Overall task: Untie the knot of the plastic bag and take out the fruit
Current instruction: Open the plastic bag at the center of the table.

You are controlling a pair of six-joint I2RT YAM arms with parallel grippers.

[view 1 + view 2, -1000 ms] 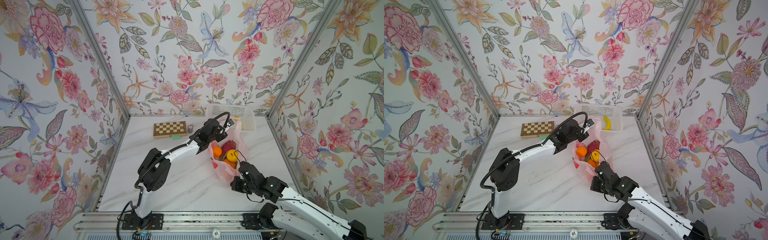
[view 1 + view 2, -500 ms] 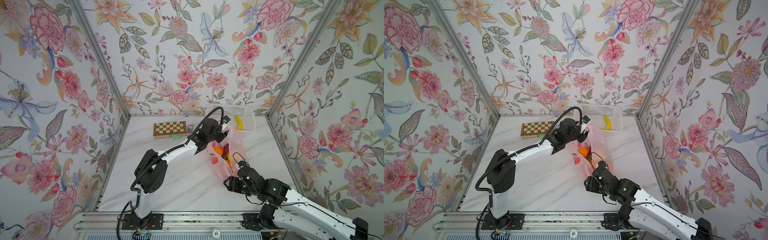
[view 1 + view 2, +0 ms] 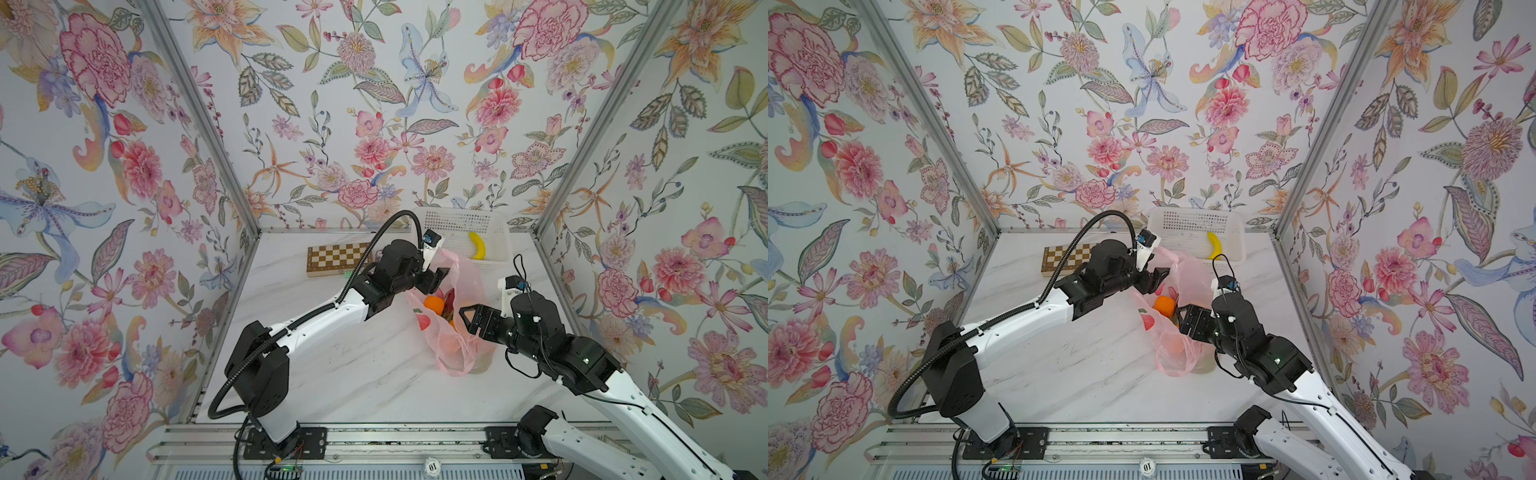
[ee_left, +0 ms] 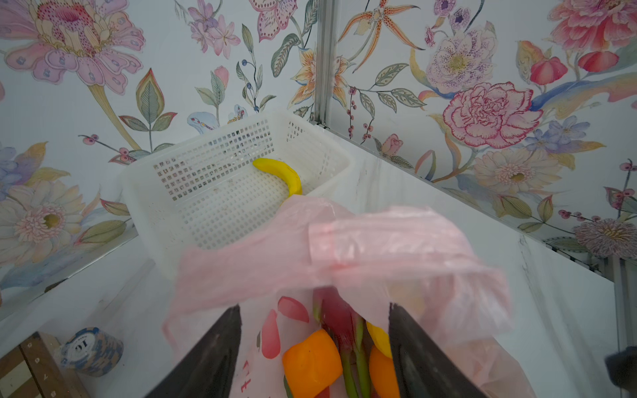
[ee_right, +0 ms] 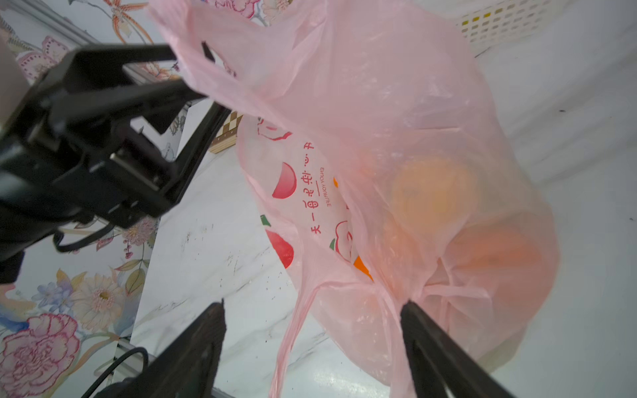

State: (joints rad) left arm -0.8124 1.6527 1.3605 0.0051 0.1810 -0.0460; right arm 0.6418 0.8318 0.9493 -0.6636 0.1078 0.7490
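Observation:
The pink plastic bag (image 3: 453, 353) (image 3: 1171, 353) slumps on the marble table with its mouth open. No knot shows; a loose handle strand (image 5: 296, 327) hangs free. Fruit sits inside: an orange (image 3: 434, 305) (image 3: 1163, 305) (image 4: 312, 361), a magenta dragon fruit (image 4: 336, 317) and a yellow one (image 4: 379, 339). More orange fruit (image 5: 496, 255) shows through the plastic. My left gripper (image 3: 436, 276) (image 4: 313, 308) is open above the bag's mouth, gripping nothing. My right gripper (image 3: 467, 322) (image 5: 313, 305) is open at the bag's right side, with the loose strand between its jaws.
A white perforated basket (image 3: 457, 220) with a yellow banana (image 3: 478, 245) stands at the back wall, just behind the bag. A wooden chessboard (image 3: 336, 257) lies at the back left, with a poker chip stack (image 4: 91, 349) beside it. Flowered walls close in three sides.
Both grippers have gone from shut to open and let go of the bag's edges. The bag's mouth has sagged narrower. The right arm has swung to the bag's right side.

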